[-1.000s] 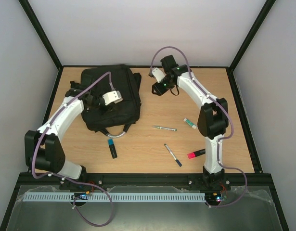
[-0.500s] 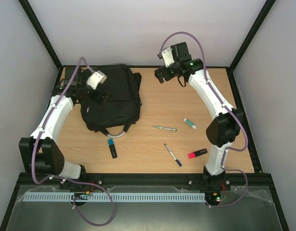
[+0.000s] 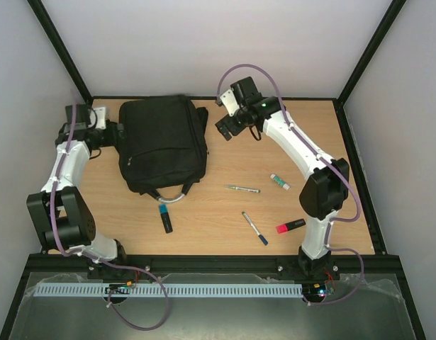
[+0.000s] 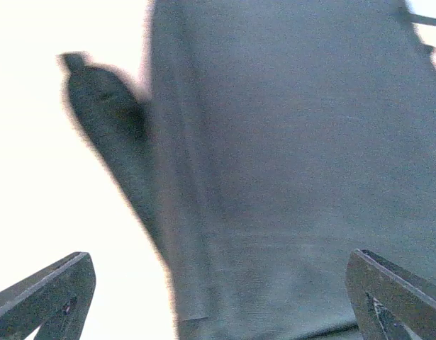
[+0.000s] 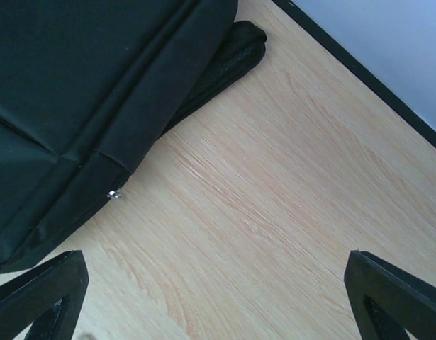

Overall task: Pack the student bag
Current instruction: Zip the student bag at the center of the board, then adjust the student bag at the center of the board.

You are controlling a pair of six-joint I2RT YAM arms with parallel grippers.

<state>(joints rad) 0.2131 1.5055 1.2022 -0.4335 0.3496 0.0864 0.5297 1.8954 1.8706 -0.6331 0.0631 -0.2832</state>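
The bag (image 3: 163, 145) is lying flat in the far-left part of the table (image 3: 225, 159), grey loop (image 3: 172, 199) pointing to the near edge. The left gripper (image 4: 216, 269) is hovering at the bag's left side, close to the table's left edge, jaws spread wide w/ nothing btwn them; its cam is showing blurred dark fabric and bright bare tabletop. The right gripper (image 5: 214, 269) is hanging off the bag's far-right corner over bare wood, jaws likewise spread and empty, w/ a strap end (image 5: 235, 49) and a small zip pull (image 5: 115, 193) showing in its view. Loose items are lying on the table's near half: a blue marker (image 3: 165, 218) just beside the loop and, nearer the right edge, a slim pen (image 3: 242, 189), a dark pen (image 3: 254, 228) and a pink highlighter (image 3: 290, 227). The bag is prob. going to handle as soft and floppy: fabric sagging and folding when lifted, sliding on smooth wood if pushed, not fragile, likely light while unpacked. Best holds are looking like the loop or a strap for moving it; for opening, one claw pinching fabric beside the zip while the other is taking the pull, which is tiny and easy to miss. Whether any compartment is open, can't tell.
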